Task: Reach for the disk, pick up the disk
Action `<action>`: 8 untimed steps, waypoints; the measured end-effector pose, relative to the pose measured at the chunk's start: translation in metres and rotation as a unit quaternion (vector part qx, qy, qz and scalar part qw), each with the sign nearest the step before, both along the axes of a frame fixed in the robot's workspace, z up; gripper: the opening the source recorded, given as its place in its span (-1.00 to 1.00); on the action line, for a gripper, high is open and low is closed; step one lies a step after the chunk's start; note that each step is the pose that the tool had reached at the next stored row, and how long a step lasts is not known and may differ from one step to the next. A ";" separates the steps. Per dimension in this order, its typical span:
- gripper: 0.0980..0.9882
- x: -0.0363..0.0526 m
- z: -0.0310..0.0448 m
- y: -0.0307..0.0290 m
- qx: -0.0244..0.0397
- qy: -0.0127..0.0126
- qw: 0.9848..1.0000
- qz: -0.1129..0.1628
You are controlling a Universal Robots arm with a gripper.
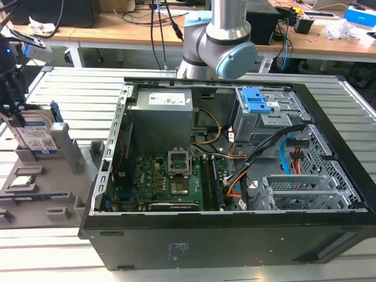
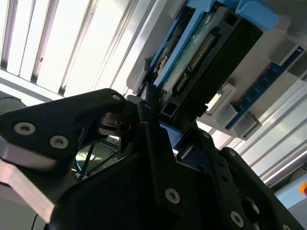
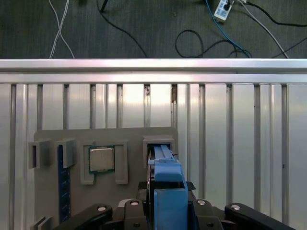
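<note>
The reach looks finished. In the exterior view the flat silver metal disk with the white-and-blue label and blue plastic bracket (image 1: 35, 136) stands upright on its edge in a slot of the grey plastic holder tray (image 1: 35, 194), at about nine o'clock from the open black computer case (image 1: 235, 247). The black tool (image 3: 169, 186) is narrow. In the first wrist view its pads (image 3: 143, 185) lie against both faces of the disk, so I judge the grasp as made. The lift is not yet visible, because the lower edge of the disk seems to sit in the slot.

The tray also carries a small grey square chip (image 3: 101, 159) and a blue memory strip (image 3: 61, 184). It lies on a ribbed aluminium tabletop (image 1: 53, 247). Beyond are wooden desks (image 1: 141, 32) and a dark floor with cables (image 3: 144, 28).
</note>
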State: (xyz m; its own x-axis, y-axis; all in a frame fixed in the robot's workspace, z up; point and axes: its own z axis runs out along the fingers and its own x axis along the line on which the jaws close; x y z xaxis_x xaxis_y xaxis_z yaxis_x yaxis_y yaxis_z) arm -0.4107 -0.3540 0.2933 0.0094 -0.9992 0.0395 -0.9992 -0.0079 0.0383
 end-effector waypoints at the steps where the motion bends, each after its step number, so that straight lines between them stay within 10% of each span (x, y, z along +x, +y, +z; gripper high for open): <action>1: -0.40 0.0001 0.0017 0.0000 0.000 0.000 1.000 0.000; 8: -0.40 0.0006 0.0130 0.0000 0.000 0.000 1.000 0.000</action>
